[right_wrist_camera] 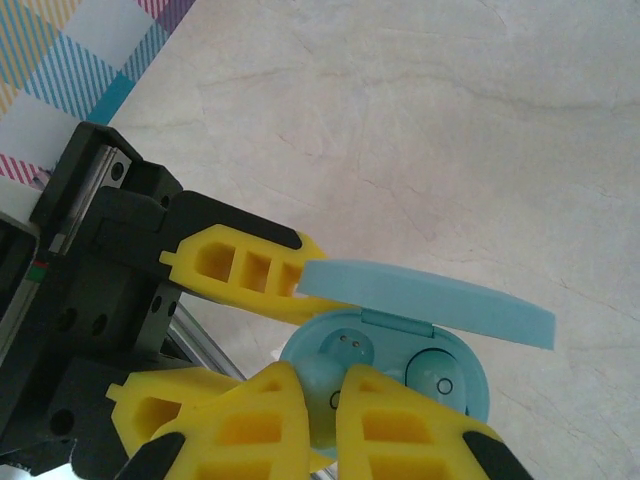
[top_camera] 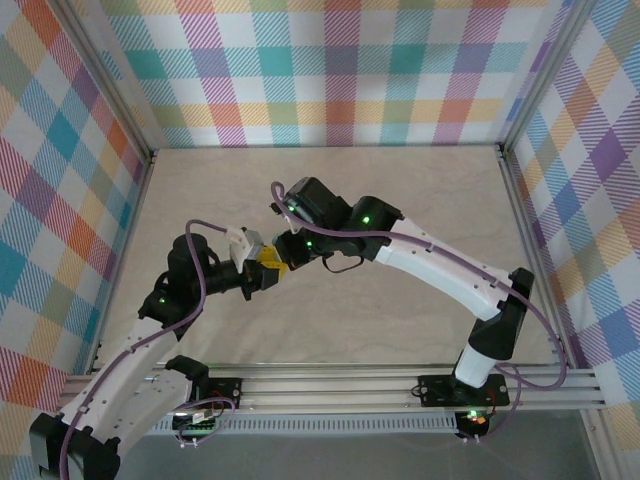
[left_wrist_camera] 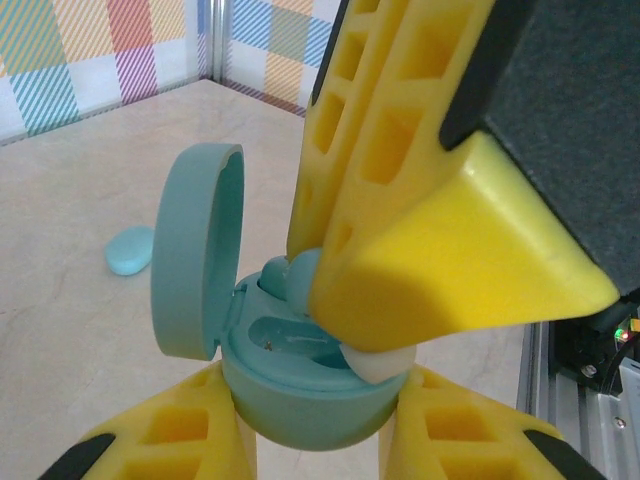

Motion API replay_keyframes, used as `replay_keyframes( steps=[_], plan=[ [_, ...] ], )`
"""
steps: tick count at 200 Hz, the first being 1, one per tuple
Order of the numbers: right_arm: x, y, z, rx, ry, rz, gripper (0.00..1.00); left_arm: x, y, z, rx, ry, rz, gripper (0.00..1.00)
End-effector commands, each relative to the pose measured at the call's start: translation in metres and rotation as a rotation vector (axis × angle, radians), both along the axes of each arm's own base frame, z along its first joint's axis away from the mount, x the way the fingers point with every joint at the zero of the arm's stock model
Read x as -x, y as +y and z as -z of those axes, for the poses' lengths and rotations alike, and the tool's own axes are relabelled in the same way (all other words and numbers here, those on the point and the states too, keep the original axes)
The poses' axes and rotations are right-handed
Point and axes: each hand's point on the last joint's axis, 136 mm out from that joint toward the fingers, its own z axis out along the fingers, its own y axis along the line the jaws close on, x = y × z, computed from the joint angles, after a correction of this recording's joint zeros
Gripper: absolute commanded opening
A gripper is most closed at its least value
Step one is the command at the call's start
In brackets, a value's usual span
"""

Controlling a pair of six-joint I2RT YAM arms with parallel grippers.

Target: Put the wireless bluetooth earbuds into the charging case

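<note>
the charging case [left_wrist_camera: 300, 405] is a rounded teal shell, gripped at its base by the left gripper [left_wrist_camera: 315, 440], its round lid [left_wrist_camera: 195, 265] swung wide open on the hinge and standing on edge beside the two wells. one small pale blue-teal earbud [right_wrist_camera: 318, 378] is pinched in the right gripper [right_wrist_camera: 321, 400] just over the open top of the case, not seated in a well. a second earbud [left_wrist_camera: 130, 250] sits in one of the wells. another thing, a pale blue oval, lies flat on the table well apart from the case.
</note>
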Motion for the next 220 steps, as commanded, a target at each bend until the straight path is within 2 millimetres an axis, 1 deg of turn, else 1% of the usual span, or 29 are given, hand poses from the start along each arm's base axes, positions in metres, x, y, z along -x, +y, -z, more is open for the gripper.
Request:
replay_keyframes(
  steps=[1,31,52,128,161,177,205,220],
  plan=[
    [0.001,-0.009,0.005,0.053,-0.007,0.012,0.1,-0.002,0.001,-0.014,0.023,-0.06,-0.002,0.14],
    [-0.008,-0.012,-0.002,0.058,-0.047,0.034,0.11,-0.001,0.0,-0.013,0.025,-0.06,0.002,0.14],
    [-0.01,-0.009,-0.006,0.055,-0.056,0.028,0.11,0.0,0.001,-0.013,0.026,-0.059,0.003,0.14],
    [-0.007,0.002,0.009,0.065,-0.005,0.005,0.11,0.004,0.003,-0.012,0.032,-0.061,-0.003,0.14],
    [-0.003,0.003,0.004,0.044,0.01,-0.003,0.12,0.003,0.003,-0.012,0.028,-0.064,-0.01,0.14],
    [0.0,0.001,0.005,0.049,0.018,-0.008,0.15,0.002,0.003,-0.011,0.028,-0.063,-0.009,0.14],
    [0.004,0.0,0.008,0.066,0.034,-0.024,0.24,0.001,0.002,-0.012,0.03,-0.059,-0.004,0.14],
    [0.005,-0.001,0.005,0.059,0.036,-0.019,0.26,0.001,0.002,-0.011,0.03,-0.057,-0.003,0.14]
  ],
)
